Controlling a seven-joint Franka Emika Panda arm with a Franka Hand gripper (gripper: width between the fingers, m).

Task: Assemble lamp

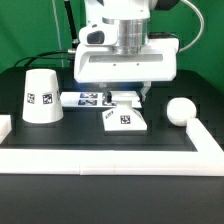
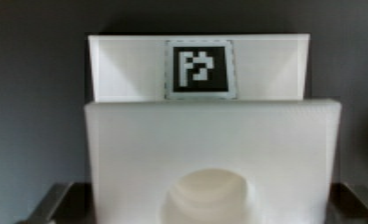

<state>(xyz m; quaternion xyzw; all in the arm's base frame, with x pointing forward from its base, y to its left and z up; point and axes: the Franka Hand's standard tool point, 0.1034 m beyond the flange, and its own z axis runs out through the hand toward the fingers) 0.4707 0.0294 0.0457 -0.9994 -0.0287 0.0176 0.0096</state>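
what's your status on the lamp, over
fingers astride base, grip unclear. bulb and shade loose on either side, not yet fitted. nothing blocking the base.

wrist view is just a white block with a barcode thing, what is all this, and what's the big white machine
The white machine is a robot arm; its claw hangs over a black table. The exterior view is from a camera off the arm, the wrist view from one on its wrist. That block is the lamp's square base, tagged; the claw's jaws stand wide either side of it, and whether they grip it I cannot tell. Also there: the cone shade, the ball bulb, a flat marker board and white rails.
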